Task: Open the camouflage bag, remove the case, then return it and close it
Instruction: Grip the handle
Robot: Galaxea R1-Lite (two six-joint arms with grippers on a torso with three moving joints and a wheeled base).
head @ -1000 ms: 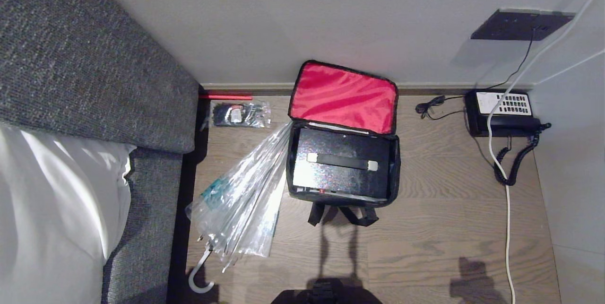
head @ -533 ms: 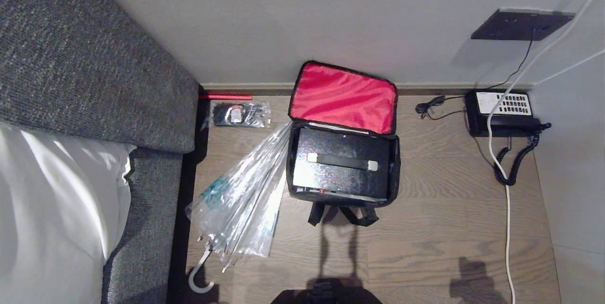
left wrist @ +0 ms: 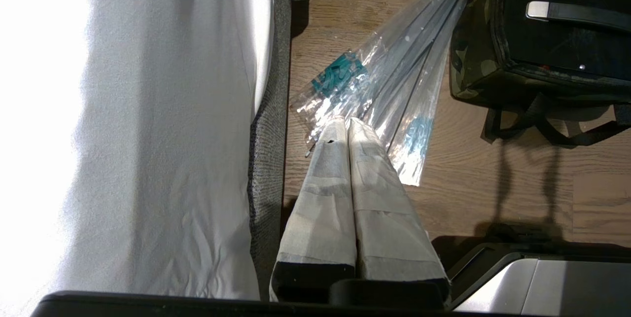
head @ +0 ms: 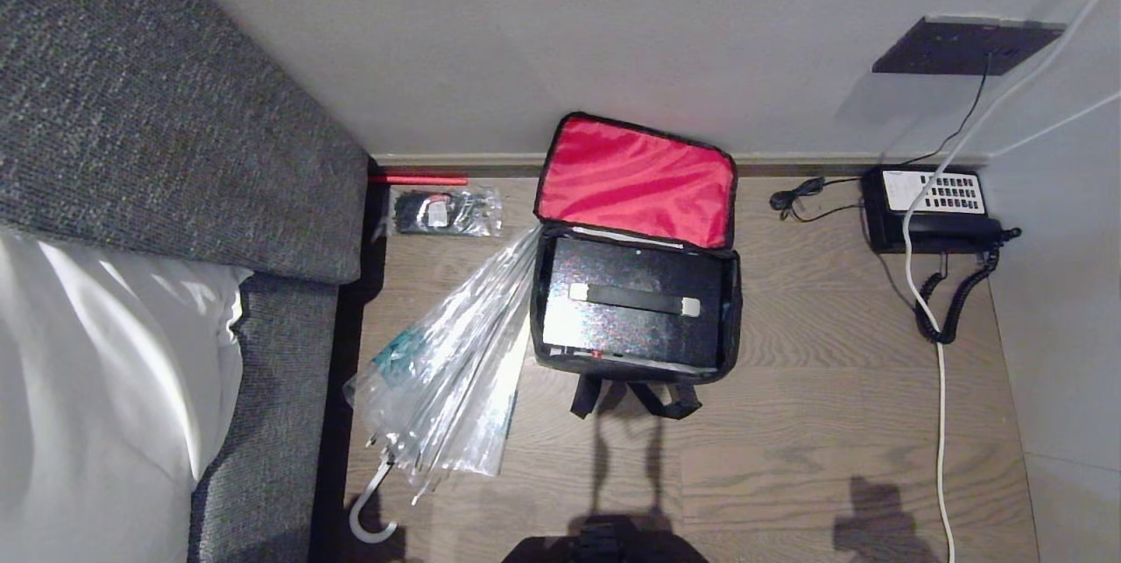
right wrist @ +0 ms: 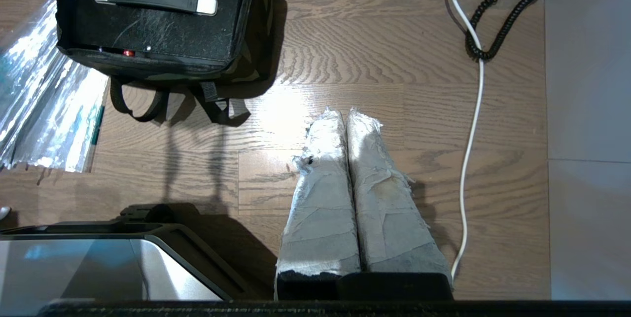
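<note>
A: What takes up the most room?
B: The grey sofa (head: 166, 134) at the left, then the wooden floor (head: 814, 423).

A: And the camouflage bag (head: 734, 318)?
B: On the floor by the wall, red-lined lid thrown back, the case (head: 631, 331) lying inside, handle up. A clear umbrella (head: 447, 370) touches its left side; a telephone (head: 933, 208) sits well apart at the right.

A: The arms?
B: Left gripper (left wrist: 347, 127) hangs over the umbrella, right gripper (right wrist: 343, 117) over bare floor; both pairs of fingers pressed together, holding nothing.
</note>
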